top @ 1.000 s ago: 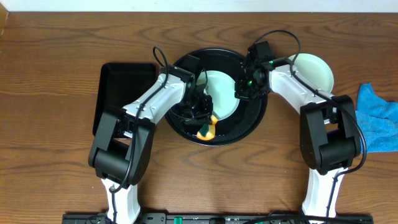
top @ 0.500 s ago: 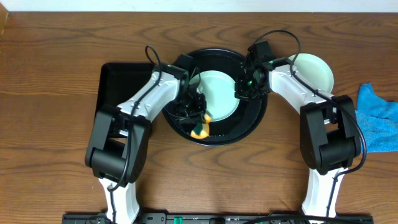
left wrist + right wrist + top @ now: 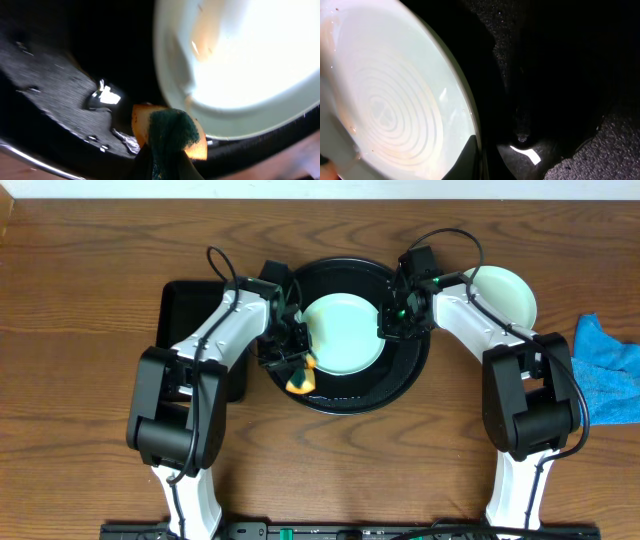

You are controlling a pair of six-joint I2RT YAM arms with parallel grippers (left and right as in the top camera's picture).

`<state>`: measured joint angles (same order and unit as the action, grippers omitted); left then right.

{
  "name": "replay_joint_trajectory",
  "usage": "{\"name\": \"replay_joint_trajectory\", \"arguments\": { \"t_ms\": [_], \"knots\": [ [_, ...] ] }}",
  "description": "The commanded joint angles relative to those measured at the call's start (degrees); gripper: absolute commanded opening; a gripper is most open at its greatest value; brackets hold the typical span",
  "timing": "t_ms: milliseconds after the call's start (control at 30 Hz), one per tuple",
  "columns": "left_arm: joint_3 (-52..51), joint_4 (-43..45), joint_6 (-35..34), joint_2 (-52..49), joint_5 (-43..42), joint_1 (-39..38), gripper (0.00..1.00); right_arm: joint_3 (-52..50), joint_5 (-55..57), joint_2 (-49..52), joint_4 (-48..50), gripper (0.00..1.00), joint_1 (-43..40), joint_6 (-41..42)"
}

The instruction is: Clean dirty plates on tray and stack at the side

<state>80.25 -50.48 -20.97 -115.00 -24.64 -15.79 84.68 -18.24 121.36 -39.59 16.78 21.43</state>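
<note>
A pale mint-blue plate (image 3: pixel 340 332) lies in the round black tray (image 3: pixel 400 385). In the left wrist view the plate (image 3: pixel 250 55) has a faint brownish smear. My right gripper (image 3: pixel 388 328) is shut on the plate's right rim (image 3: pixel 470 125). My left gripper (image 3: pixel 297 370) is shut on a yellow sponge with a green pad (image 3: pixel 170 132), at the plate's lower left edge over the tray floor. Another mint plate (image 3: pixel 503 295) sits on the table to the right of the tray.
A rectangular black tray (image 3: pixel 190 315) sits left of the round tray, partly under my left arm. A blue cloth (image 3: pixel 608 370) lies at the right table edge. The round tray's floor (image 3: pixel 60 85) is wet.
My left gripper has carried the sponge left and up, off the plate to its lower left edge. More of the plate shows. The right arm has not moved.
</note>
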Motion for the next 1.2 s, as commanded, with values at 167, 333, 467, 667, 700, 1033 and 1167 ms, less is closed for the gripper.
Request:
{"name": "replay_joint_trajectory", "arguments": {
  "t_ms": [167, 333, 467, 667, 700, 1033, 1167],
  "knots": [
    [1.05, 0.90, -0.07, 0.55, 9.31, 5.35, 0.07, -0.35, 0.42, -0.04, -0.09, 0.01, -0.20, -0.76],
    [3.85, 2.43, -0.04, 6.80, 9.31, 8.87, 0.08, -0.35, 0.44, -0.04, 0.46, 0.01, -0.20, -0.94],
    [4.02, 5.05, 0.33, 12.79, 9.38, 11.61, 0.07, -0.33, 0.44, -0.04, 0.83, 0.01, -0.20, -2.34],
    [4.00, 3.58, 0.35, 17.33, 19.69, 16.17, 0.08, -0.33, 0.42, -0.04, -0.17, 0.13, -0.20, -3.28],
    [4.00, 2.99, 0.35, 17.25, 20.68, 16.87, 0.07, -0.33, 0.44, -0.04, -0.28, 0.14, -0.20, -3.28],
    [0.85, 4.33, 1.03, 16.50, 22.03, 19.67, 0.07, -0.37, 3.96, 0.39, 1.01, 0.13, 0.72, -3.26],
    [0.83, 4.72, 4.04, 16.50, 22.82, 19.76, 0.08, -0.37, 6.43, 0.42, 2.32, 0.04, 2.82, -3.28]
  ]
}}
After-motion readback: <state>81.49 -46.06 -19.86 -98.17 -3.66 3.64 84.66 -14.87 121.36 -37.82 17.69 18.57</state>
